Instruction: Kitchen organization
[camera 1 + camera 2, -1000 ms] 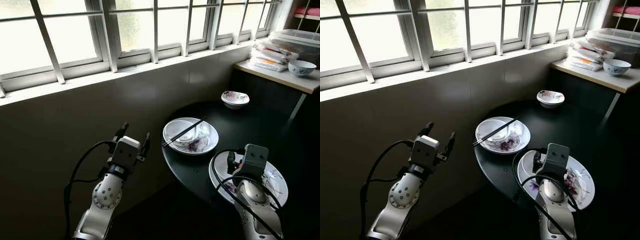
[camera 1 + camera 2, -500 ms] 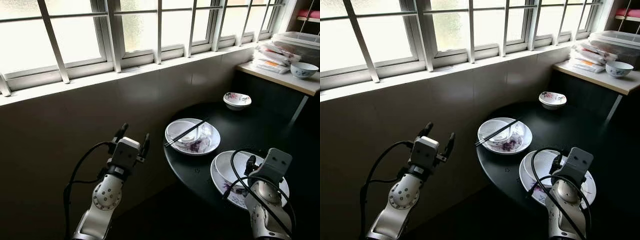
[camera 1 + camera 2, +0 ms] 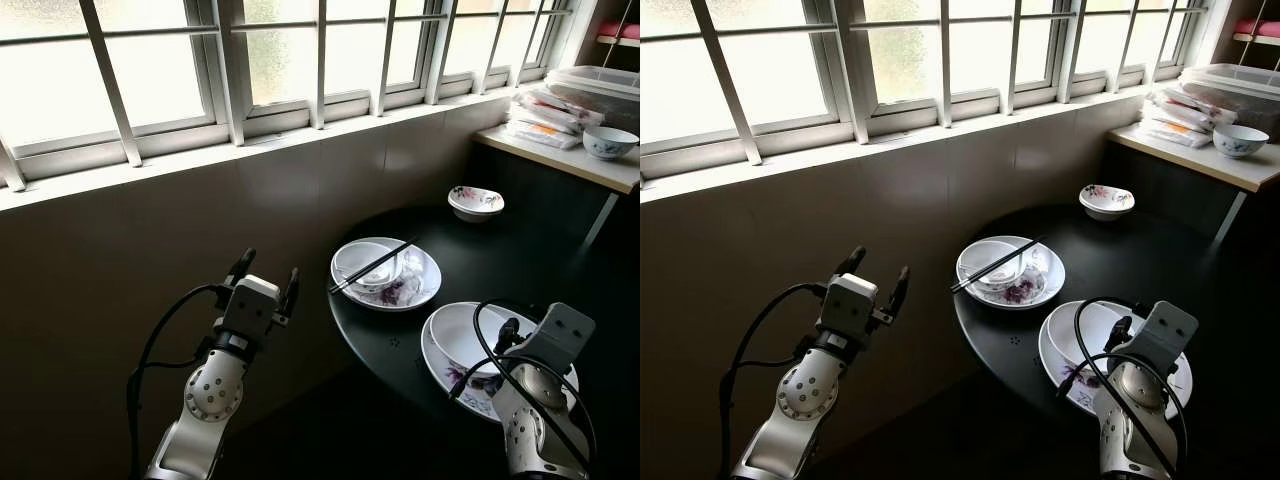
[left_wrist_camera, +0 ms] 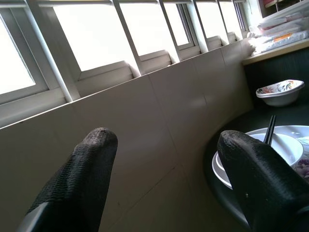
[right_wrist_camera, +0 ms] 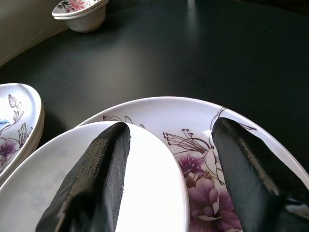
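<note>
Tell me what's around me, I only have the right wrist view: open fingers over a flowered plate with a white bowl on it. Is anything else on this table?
Observer: Yes. A second flowered plate sits nearer the window wall, with a small bowl and black chopsticks laid across it.
Operator: And the little bowl at the far edge?
Observer: That small flowered bowl sits stacked in another at the back of the round black table.
Operator: Where's my left tool?
Observer: The left tool is open, held up off the table's left side, in front of the tiled wall.
</note>
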Controlling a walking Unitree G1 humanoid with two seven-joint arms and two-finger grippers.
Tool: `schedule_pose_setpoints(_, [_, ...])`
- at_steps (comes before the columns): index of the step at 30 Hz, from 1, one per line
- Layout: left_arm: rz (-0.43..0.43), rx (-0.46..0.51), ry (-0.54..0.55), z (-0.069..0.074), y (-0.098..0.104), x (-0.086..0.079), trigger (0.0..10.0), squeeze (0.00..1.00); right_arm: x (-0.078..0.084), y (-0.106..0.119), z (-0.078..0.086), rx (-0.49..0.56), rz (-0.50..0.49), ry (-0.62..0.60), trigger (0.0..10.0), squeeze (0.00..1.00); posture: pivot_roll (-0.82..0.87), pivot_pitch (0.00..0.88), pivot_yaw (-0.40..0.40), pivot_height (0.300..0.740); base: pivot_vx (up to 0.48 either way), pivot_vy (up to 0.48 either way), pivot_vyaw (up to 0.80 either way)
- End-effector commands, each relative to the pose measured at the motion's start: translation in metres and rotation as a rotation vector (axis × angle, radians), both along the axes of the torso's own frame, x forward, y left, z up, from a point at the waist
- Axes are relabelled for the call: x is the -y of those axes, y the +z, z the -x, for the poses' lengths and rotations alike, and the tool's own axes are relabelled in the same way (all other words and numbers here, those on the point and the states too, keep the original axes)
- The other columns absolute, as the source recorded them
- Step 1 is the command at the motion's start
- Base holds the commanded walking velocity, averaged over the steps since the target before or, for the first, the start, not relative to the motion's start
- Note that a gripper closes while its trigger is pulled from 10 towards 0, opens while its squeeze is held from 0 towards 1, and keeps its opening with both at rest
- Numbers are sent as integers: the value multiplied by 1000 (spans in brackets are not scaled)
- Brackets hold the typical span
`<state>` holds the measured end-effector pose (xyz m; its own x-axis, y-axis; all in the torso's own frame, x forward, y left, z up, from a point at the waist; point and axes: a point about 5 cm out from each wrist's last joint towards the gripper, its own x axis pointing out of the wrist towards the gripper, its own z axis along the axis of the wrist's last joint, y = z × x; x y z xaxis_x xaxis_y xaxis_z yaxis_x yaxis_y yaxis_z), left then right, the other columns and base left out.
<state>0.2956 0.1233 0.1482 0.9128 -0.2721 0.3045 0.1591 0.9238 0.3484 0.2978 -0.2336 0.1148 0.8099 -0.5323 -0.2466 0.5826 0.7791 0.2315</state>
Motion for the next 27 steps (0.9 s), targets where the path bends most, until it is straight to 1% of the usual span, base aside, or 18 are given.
schedule_pose_setpoints(1, [-4,10,6,0,2,-1,10000,0,-2,-3,-2,-16,-34,0,10000,0,-73,0,-19,736,0,0,0])
schedule_pose_setpoints(3, [-6,9,6,0,2,-1,10000,0,-4,-7,-2,-32,-58,5,10000,0,-73,0,-19,736,0,0,0])
schedule_pose_setpoints(6, [-6,9,6,0,2,-1,10000,0,-8,-15,-3,-56,-128,23,10000,0,-73,0,-19,736,0,0,0])
schedule_pose_setpoints(8, [-7,9,7,0,2,-2,10000,0,-12,-16,-8,-53,-159,52,10000,0,-71,0,-19,736,0,0,0])
schedule_pose_setpoints(10, [-7,9,7,0,2,-2,10000,0,-13,-16,-8,-53,-163,54,10000,0,-71,0,-19,736,0,0,0])
schedule_pose_setpoints(12, [-8,9,7,-1,2,-1,10000,0,-14,-17,-11,-59,-199,55,10000,0,-71,0,-19,736,0,0,0])
schedule_pose_setpoints(15, [-9,9,9,-1,2,-2,10000,0,-16,-18,-13,-60,-215,69,10000,0,-66,0,-20,736,0,0,0])
schedule_pose_setpoints(17, [-12,10,14,-1,2,-3,10000,0,-19,-21,-15,-63,-259,88,10000,0,-64,0,-21,736,0,0,0])
schedule_pose_setpoints(23, [-14,11,15,-1,2,-3,10000,0,-21,-21,-16,-62,-290,94,10000,0,-61,0,-21,736,0,0,0])
schedule_pose_setpoints(24, [-15,10,15,-1,2,-3,10000,0,-24,-23,-17,-73,-324,92,10000,0,-61,0,-21,736,0,0,0])
schedule_pose_setpoints(26, [-16,9,14,-1,2,-2,10000,0,-26,-25,-17,-82,-348,95,10000,0,-62,0,-20,736,0,0,0])
schedule_pose_setpoints(27, [-17,10,14,-1,2,-2,10000,0,-27,-27,-16,-86,-365,94,9294,0,-62,0,-20,736,0,0,0])
